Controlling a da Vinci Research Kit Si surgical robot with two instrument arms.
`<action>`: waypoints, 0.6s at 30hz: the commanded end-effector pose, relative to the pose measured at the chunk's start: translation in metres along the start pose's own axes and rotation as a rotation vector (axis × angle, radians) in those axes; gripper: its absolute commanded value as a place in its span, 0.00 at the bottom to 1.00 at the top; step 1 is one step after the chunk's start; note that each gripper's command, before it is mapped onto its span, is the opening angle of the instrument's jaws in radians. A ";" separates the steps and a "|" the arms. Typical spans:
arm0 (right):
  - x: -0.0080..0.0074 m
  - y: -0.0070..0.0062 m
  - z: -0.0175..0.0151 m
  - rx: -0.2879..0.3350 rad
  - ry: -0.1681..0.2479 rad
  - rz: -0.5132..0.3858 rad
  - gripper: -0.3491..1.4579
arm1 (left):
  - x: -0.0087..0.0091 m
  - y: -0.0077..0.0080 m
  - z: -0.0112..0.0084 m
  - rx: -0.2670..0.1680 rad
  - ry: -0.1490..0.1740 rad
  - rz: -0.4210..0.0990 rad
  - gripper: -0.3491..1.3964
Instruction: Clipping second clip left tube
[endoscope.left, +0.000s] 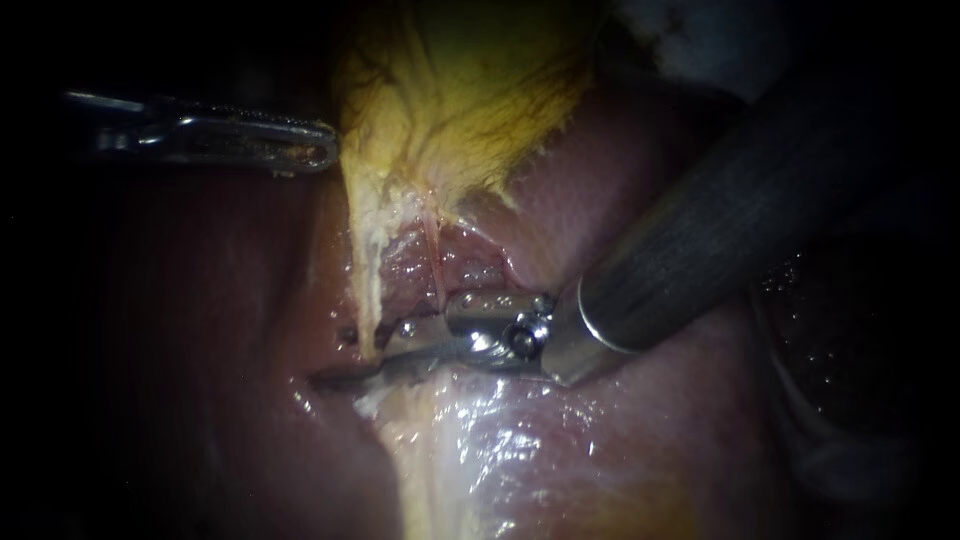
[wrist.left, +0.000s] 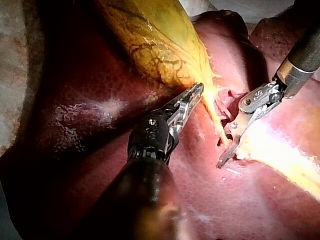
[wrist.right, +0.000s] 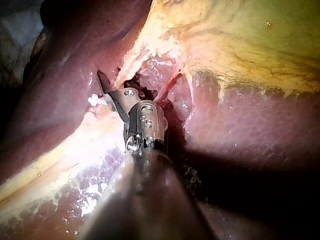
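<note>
A: Quick rundown pls, biggest first.

B: The liver (endoscope.left: 200, 330) fills most of the endoscope view, dark red and wet. The gallbladder (endoscope.left: 450, 100) lies on it at the top, yellow w/ fine dark vessels, narrowing downward.

A: Instruments?

B: The right instrument (endoscope.left: 365, 360) comes in from the upper right on a thick dark shaft. Its end effector sits at the centre, just under the gallbladder's narrow end. Jaws stand apart, pointing to the view's left. The left instrument (endoscope.left: 315, 155) lies level at the upper left, well apart from the other. Its end effector has the jaws lying together, tip touching the gallbladder's left edge.

A: And the left tube (endoscope.left: 362, 290)?

B: That's the pale yellowish strand running down from the gallbladder's left edge. Long axis is approx. up-down in the view. Upper end is at the gallbladder, lower end in the gap btw the right instrument's jaws, which lie across it. Can't tell if either jaw touches it.

A: Anything beside it?

B: A thinner reddish tube (endoscope.left: 436, 265) just to its right, same direction, w/ pink tissue btw the two.
</note>
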 end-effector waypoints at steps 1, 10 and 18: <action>0.0000 0.0000 0.0000 0.000 0.000 0.000 0.16 | 0.0000 0.0000 0.0000 0.000 0.000 0.000 0.00; 0.0013 0.0000 -0.0009 -0.005 0.018 -0.060 0.48 | 0.0001 0.0001 -0.0001 0.001 0.000 0.000 0.00; 0.0017 0.0006 -0.0024 -0.003 0.026 -0.087 0.53 | 0.0001 0.0001 -0.0003 0.002 0.000 0.001 0.00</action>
